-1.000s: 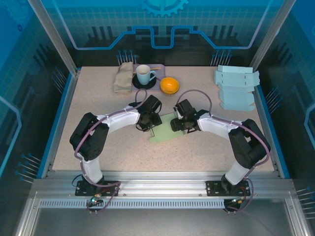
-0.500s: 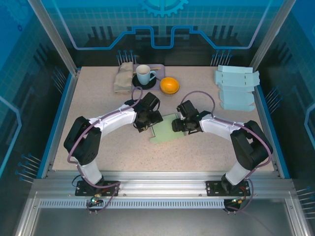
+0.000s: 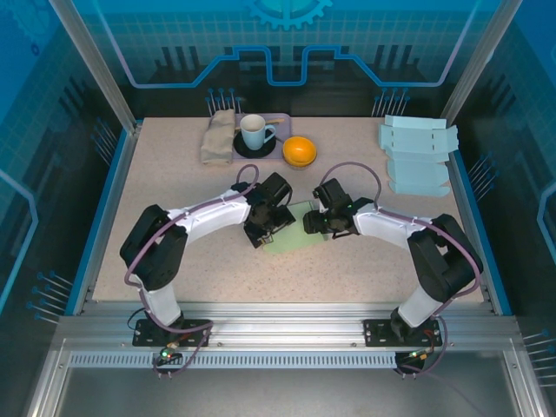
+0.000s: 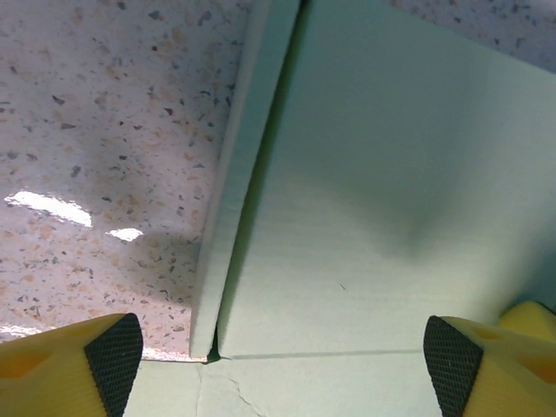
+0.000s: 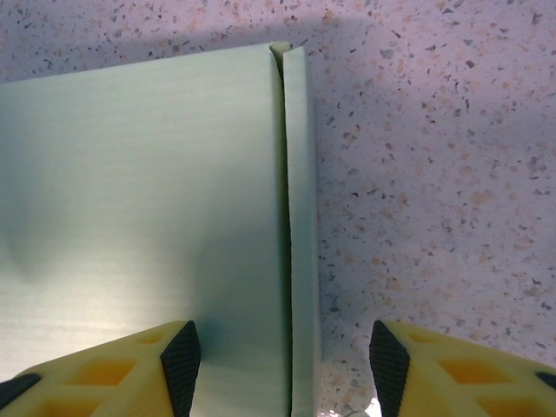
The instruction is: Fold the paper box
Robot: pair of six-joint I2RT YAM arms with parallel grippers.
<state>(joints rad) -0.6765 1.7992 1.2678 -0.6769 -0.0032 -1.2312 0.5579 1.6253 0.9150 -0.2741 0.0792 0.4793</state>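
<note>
At the near edge of the table the 2 arm bases sit side by side, and both arms reach inward to meet over the middle of the surface. There the paper box lies as a pale green sheet, partly folded, with the left gripper over its left end and the right gripper over its right end, the 2 close together but apart. From the left wrist, the left gripper has its yellow fingers spread wide, with nothing between them; the black pads sit at the bottom corners, one over bare table and the other over the sheet. Under that gripper the broad panel of the paper box spreads out smooth, and a narrow flap runs along its left edge, standing up from the panel. From the right wrist, the right gripper is also spread apart and holds nothing; its pads straddle the right edge of the sheet, where an edge strip stands along a dark crease line beside the speckled tabletop. Farther back, near the far edge, a beige folded cloth lies just beside a pale mug on a dark coaster, with an orange bowl to their right. In the far right corner sits a stack of pale blue box blanks, well apart from the arms.
</note>
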